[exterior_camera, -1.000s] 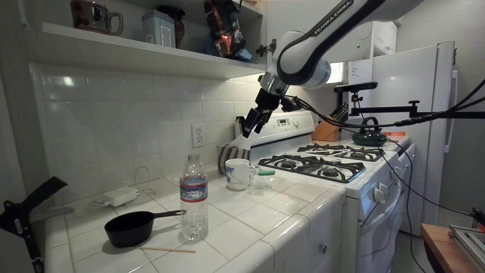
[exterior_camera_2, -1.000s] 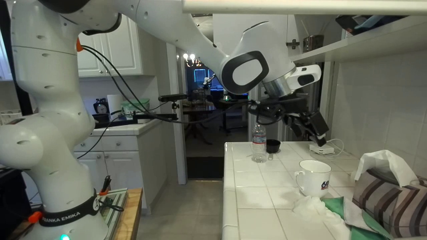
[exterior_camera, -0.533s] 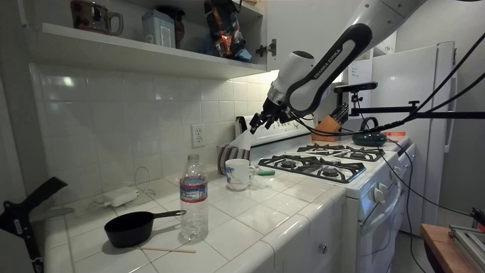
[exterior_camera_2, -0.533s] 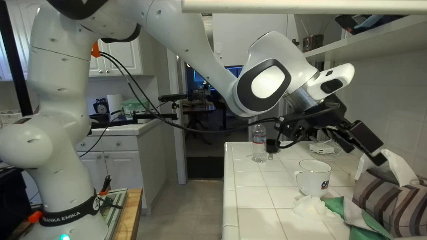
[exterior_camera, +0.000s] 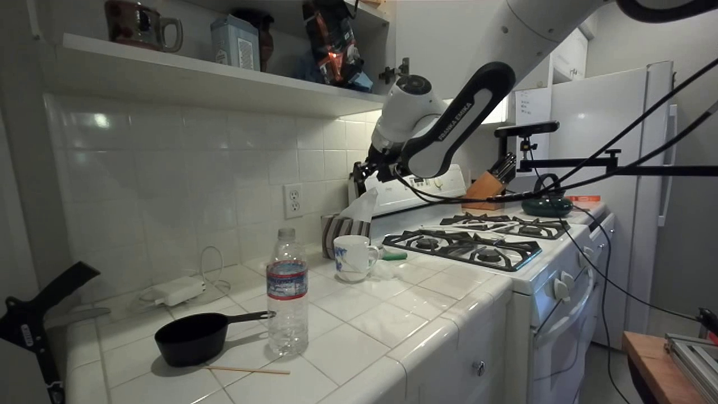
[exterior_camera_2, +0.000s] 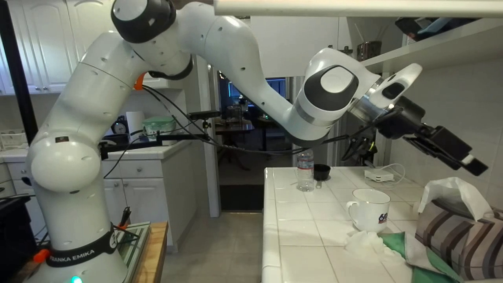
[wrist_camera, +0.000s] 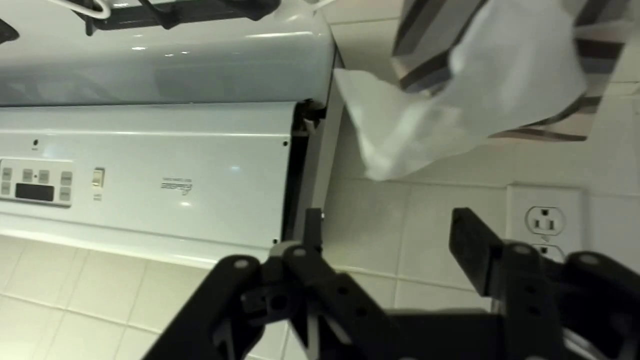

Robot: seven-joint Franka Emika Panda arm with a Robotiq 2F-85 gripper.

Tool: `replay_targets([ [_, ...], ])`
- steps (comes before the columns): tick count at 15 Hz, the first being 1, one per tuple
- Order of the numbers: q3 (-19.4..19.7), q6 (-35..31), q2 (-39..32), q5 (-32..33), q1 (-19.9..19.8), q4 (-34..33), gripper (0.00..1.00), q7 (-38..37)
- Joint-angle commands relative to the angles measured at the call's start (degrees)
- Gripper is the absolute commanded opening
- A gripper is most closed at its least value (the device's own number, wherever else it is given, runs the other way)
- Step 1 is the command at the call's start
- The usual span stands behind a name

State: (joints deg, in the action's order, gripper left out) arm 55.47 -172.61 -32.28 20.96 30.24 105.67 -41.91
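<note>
A kitchen, and we would call it a household one.
We read it from the white gas stove with black metal grates (exterior_camera: 482, 252) set beside a white-tiled countertop (exterior_camera: 370, 325), the tall white refrigerator (exterior_camera: 622, 219) past it, and the glossy square white wall tiles (exterior_camera: 168, 185) behind. On the stove's far side we find an orange-brown wooden knife block (exterior_camera: 483, 188) and a rounded dark green kettle (exterior_camera: 541, 207). A small black saucepan (exterior_camera: 193, 339) sits on the countertop, and a brown glazed ceramic mug (exterior_camera: 132, 25) stands on the open white shelf (exterior_camera: 219, 84) above. Across the room we make out white panelled cabinets (exterior_camera_2: 47, 47) and a dark table (exterior_camera_2: 235, 129) beyond a pale door frame (exterior_camera_2: 212, 177).
</note>
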Motion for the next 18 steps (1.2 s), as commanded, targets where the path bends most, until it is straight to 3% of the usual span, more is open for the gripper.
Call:
replay_targets([
  [1, 2.78, 3.63, -5.47, -0.41, 6.33, -2.12, 0.36, -5.51],
  [2, 3.21, 4.68, -6.03, -0.64, 7.66, -1.97, 0.81, -6.72],
  [4, 3.61, 5.75, -6.51, -3.05, 8.99, -1.29, 0.77, -6.8],
  [8, 3.48, 3.03, -4.24, -4.84, 8.91, 1.82, 1.0, -7.65],
  [18, 6.04, 0.06, -3.37, -12.31, 8.78, 8.21, 1.0, -6.71],
])
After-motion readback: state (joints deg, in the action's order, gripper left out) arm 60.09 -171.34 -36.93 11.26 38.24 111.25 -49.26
